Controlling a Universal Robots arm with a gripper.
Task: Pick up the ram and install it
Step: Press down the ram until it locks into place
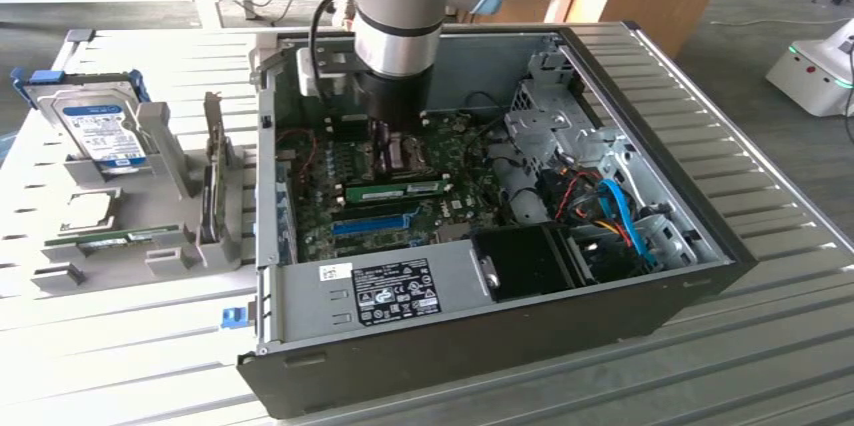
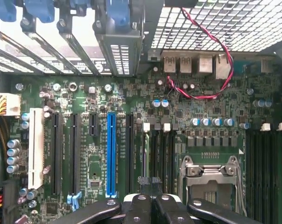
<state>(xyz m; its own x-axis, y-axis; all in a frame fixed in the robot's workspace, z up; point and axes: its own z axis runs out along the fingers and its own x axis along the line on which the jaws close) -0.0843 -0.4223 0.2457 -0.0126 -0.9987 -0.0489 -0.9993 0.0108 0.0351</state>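
A: Where is the ram?
B: A thin green stick standing on its edge in a slot on the green board inside the open metal computer case, just below the arm.
A: And the fingers?
B: Black, pressed together, holding nothing, just above the board. A second green stick rests in a grey holder on the ribbed tabletop.

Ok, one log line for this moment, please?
hand: shut, nothing seen held, inside case | ram: on motherboard beside hand | second stick: on rack outside case
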